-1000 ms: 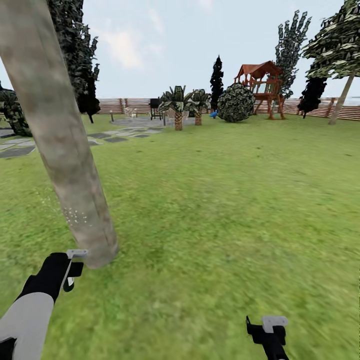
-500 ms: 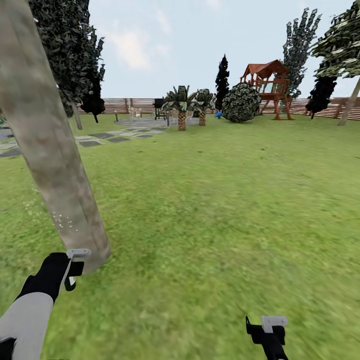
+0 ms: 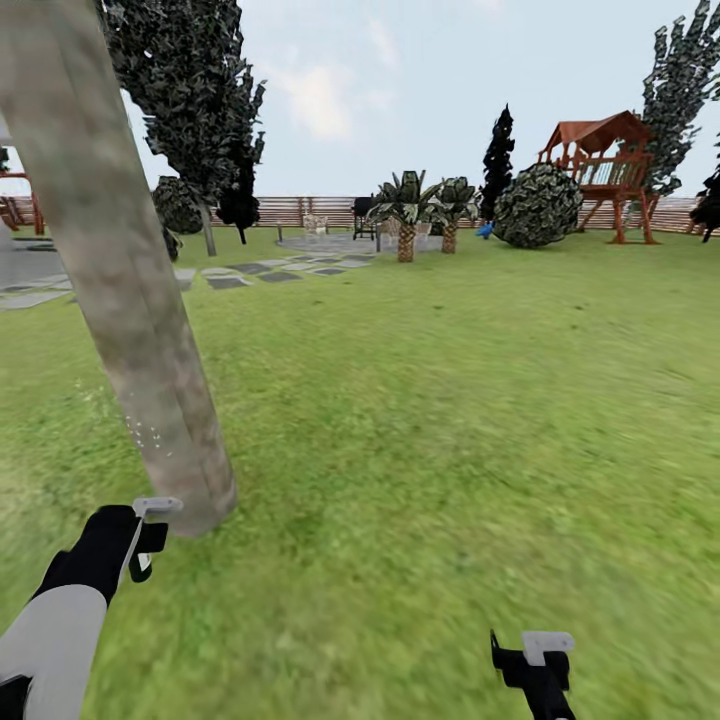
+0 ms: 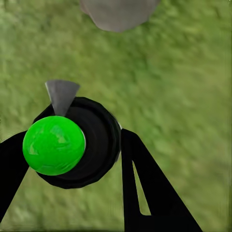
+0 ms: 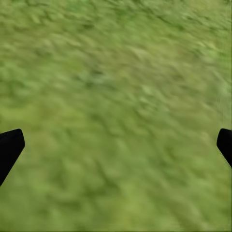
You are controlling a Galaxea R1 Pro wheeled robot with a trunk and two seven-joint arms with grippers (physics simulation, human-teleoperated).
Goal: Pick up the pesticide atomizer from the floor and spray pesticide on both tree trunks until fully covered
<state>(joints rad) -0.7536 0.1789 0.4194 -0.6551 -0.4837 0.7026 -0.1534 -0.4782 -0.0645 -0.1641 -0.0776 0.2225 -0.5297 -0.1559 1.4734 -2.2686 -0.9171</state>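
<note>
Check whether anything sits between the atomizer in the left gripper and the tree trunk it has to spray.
Nothing visible does. The left gripper is shut on the atomizer, and in the head view only open grass lies between it and the base of the tree trunk just ahead. White specks already dot the bark.

Green lawn (image 3: 450, 420), slat fence (image 3: 300, 210), red playhouse (image 3: 605, 165), pale sky.

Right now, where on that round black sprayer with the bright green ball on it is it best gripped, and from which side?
Probably around the round black sprayer body, one finger on each curved flank, coming from the side opposite the grey nozzle. That leaves the nozzle free to face the grey-tan tree trunk. The left gripper holds it so.
</note>
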